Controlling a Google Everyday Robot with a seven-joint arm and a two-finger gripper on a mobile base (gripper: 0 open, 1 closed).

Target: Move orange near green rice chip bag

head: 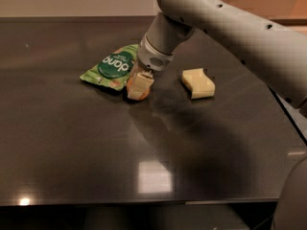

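The green rice chip bag point(111, 67) lies flat on the dark table, left of centre, with its dark green round logo facing up. The orange point(130, 84) sits at the bag's right lower edge, touching or almost touching it. It is mostly hidden behind a pale finger, and only orange slivers show at the finger's left and bottom. My gripper point(138, 91) reaches down from the upper right, is opening, and lets go of the orange at table level.
A pale yellow wavy-edged block point(197, 83) lies on the table to the right of the gripper. The dark glossy table point(86, 147) stretches toward the front edge. My arm crosses the upper right of the view.
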